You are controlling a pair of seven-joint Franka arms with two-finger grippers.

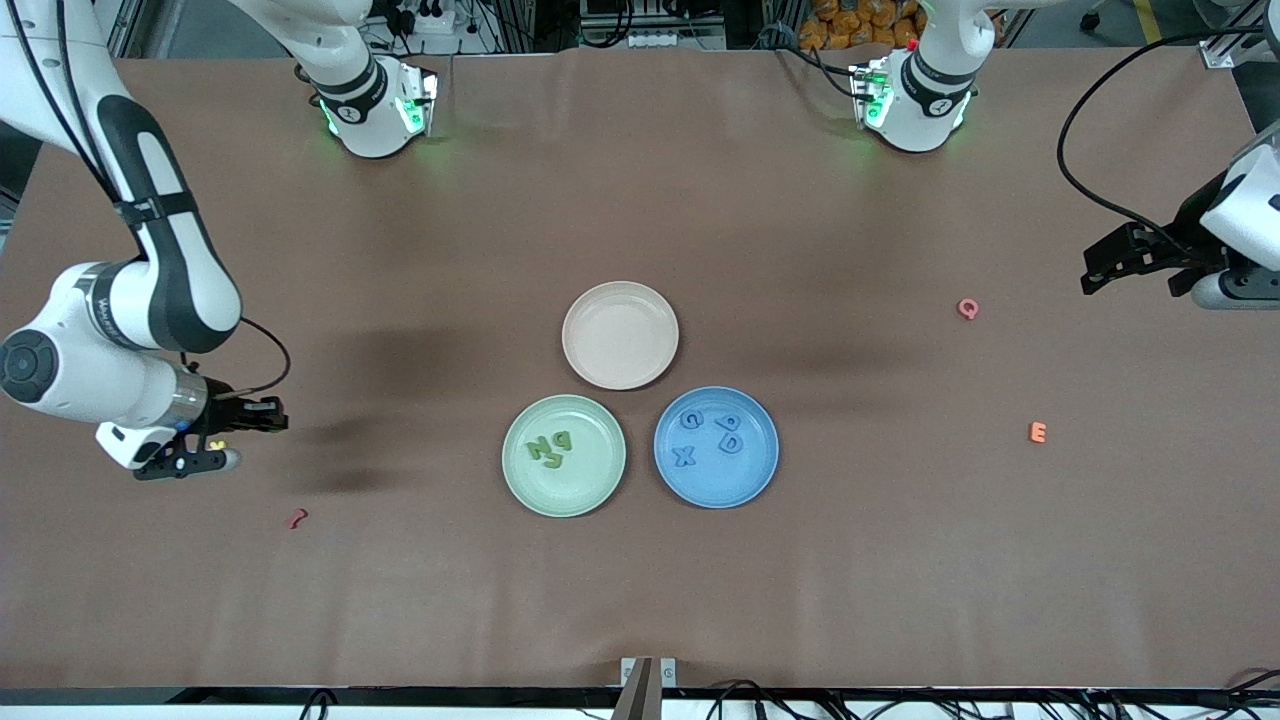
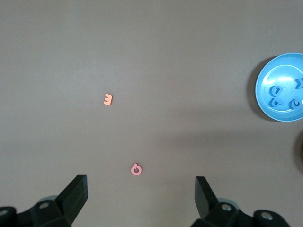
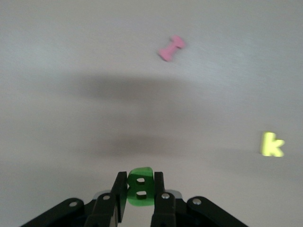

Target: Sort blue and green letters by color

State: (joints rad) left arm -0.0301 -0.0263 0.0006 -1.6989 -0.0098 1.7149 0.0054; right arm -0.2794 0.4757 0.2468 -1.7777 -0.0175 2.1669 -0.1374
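Right tool (image 3: 140, 191): up over the bench's right-arm end, pinching a green B (image 3: 140, 187) between its fingers.
Left tool (image 2: 142, 189): fingers spread wide, nothing in them, waiting above the left-arm end of the bench, over bare surface near the pink Q (image 2: 136, 170).
Green plate (image 1: 600, 480): holds three green letters (image 1: 549, 447), bunched together.
Blue plate (image 1: 760, 470): just beside the green plate, toward the left arm's end; four blue letters (image 1: 712, 437) lie in it.
Cream plate (image 1: 620, 335): farther from the front camera than the two coloured plates.
Orange E (image 1: 1038, 432): on the bench, nearer the front camera than the pink Q.
Yellow K (image 3: 272, 144): flat on the bench under the right tool.
Dark red piece (image 1: 296, 518): nearer the front camera than the yellow K, apart from it.
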